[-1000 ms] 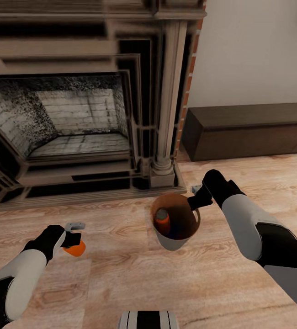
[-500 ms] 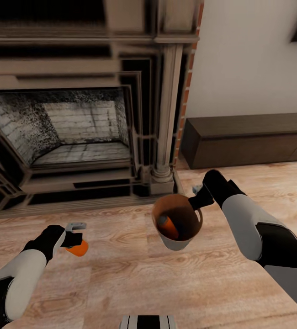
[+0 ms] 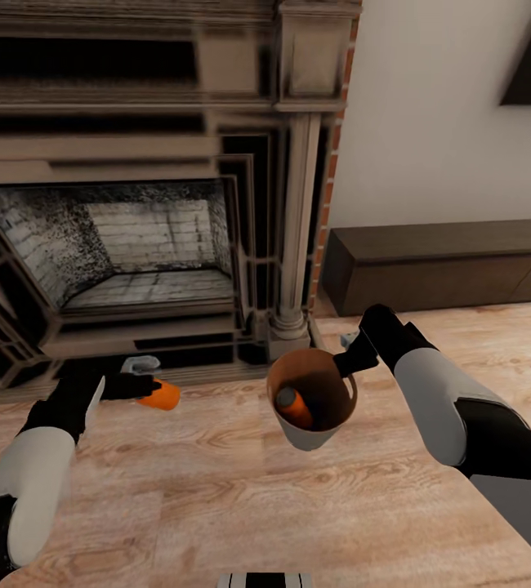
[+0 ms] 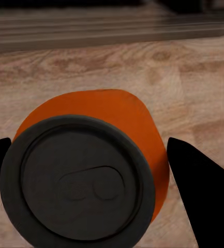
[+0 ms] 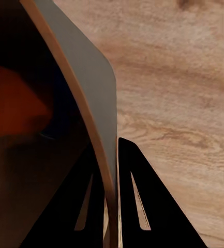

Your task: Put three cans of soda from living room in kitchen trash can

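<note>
Head view: left gripper pinching an orange soda can above the wood floor, in front of the fireplace, apart from the trash can. Right gripper clamped on the bin's rim, bin tipped with mouth up, probably to take a drop; second orange can lying inside.

Left wrist view: can's grey top facing the camera, dark fingers on either side, gripped across the body.

Right wrist view: fingers pressed on the bin's thin wall, one inside, one outside; orange within.
</note>
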You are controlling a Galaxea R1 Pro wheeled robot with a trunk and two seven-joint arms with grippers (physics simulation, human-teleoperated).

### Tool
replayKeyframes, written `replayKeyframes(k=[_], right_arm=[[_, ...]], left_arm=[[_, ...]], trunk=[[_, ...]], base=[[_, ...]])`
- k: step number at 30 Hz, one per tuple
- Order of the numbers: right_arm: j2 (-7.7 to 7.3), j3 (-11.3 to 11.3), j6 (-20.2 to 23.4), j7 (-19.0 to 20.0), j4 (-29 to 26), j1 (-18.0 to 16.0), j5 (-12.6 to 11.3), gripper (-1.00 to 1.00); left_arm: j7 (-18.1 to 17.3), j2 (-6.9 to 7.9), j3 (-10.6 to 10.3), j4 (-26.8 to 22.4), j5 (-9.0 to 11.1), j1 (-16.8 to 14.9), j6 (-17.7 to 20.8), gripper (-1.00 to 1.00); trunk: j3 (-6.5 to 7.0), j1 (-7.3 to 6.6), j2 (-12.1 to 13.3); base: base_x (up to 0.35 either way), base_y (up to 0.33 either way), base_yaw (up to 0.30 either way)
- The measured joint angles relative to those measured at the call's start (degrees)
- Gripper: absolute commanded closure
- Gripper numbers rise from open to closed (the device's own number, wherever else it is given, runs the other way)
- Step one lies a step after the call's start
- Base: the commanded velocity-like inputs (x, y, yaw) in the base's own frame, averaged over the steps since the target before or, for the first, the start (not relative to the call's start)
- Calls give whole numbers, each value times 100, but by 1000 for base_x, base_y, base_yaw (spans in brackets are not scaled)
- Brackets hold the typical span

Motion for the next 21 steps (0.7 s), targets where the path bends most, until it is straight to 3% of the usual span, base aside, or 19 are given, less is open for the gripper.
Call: replayKeyframes(k=[3, 7, 8, 9, 10, 11, 12, 14, 17, 19, 20, 21], right_arm=[[-8, 19, -30, 2, 14, -1, 88, 100], [-8, 4, -7, 7, 24, 3, 18, 100], [-7, 1, -1, 8, 29, 6, 5, 100], [-9, 2, 2, 8, 36, 12, 1, 100], [-11, 5, 0, 6, 38, 14, 11, 100], [-10, 5, -11, 5, 38, 18, 27, 100], [-9, 10, -11, 5, 40, 21, 41, 100], [1, 20, -17, 0, 59, 26, 61, 100], [18, 24, -7, -15, 99, 31, 27, 100], [25, 27, -7, -18, 120, 31, 15, 100], [60, 39, -22, -19, 139, 32, 62, 100], [80, 39, -20, -21, 146, 33, 63, 100]], left_arm=[[-241, 33, -148, -556, 6, -199, 387, 100], [-965, 206, -235, -775, -21, -687, 756, 100], [-1262, 310, -296, -801, -45, -866, 799, 100], [-1701, 482, -531, -809, -39, -1117, 862, 100], [-1863, 546, -647, -800, -55, -1210, 883, 100], [-2216, 650, -891, -786, -64, -1369, 908, 100], [-2382, 690, -1001, -780, -81, -1443, 924, 100], [-3072, 778, -1321, -791, -73, -1640, 1043, 100], [-4017, 786, -1754, -835, -118, -1749, 1163, 100], [-4350, 757, -1997, -845, -130, -1775, 1204, 100], [-4536, 659, -2188, -851, -125, -1796, 1301, 100], [-4580, 606, -2243, -853, -143, -1804, 1328, 100]], trunk=[[67, -8, 4], [155, -18, 9], [177, -20, 11], [200, -24, 12], [221, -26, 13], [222, -25, 14], [221, -25, 14], [221, -25, 14], [221, -24, 14], [221, -24, 15], [221, -24, 15], [221, -24, 15]], base=[[0, 0, 0], [0, 0, 0], [0, 0, 0], [0, 0, 0], [0, 0, 0], [0, 0, 0], [0, 0, 0], [0, 0, 0], [0, 0, 0], [0, 0, 0], [0, 0, 0], [0, 0, 0]])
